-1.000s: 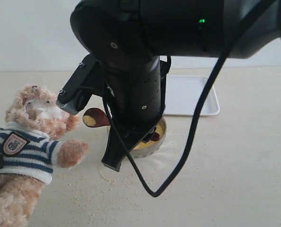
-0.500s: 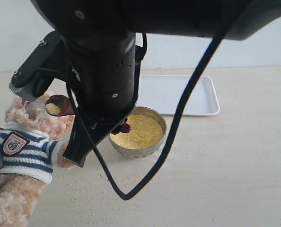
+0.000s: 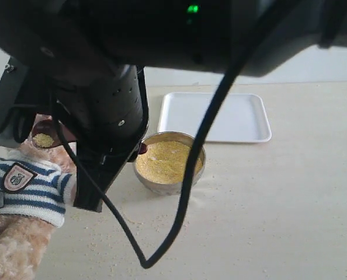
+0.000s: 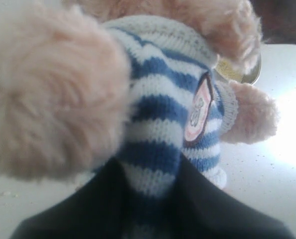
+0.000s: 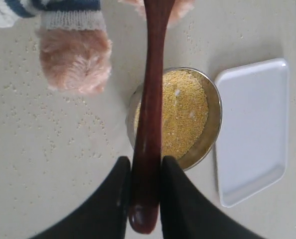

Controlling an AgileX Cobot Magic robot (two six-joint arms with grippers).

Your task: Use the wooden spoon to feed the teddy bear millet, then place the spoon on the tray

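Note:
The teddy bear [image 3: 26,188] sits at the lower left in its striped shirt, its head mostly hidden behind my right arm. My left gripper [image 4: 150,196] is shut on the bear's shirt [image 4: 160,114]. Around the handle of the wooden spoon [image 5: 151,94] my right gripper [image 5: 144,172] is shut. The spoon's bowl [image 3: 44,139] carries a little millet and hangs where the bear's face is. More millet [image 3: 165,158] fills the steel bowl [image 3: 162,188]. The white tray [image 3: 220,116] lies behind that bowl with nothing on it.
My right arm [image 3: 109,87] and its cable [image 3: 188,175] block much of the exterior view. Loose grains [image 3: 156,221] are scattered on the beige table [image 3: 278,204] around the bowl. The bear's paw [image 5: 75,59] lies beside the bowl.
My right arm has swung left, carrying the spoon with its millet away from the steel bowl and over to the bear's face. The bear and my left gripper have stayed put.

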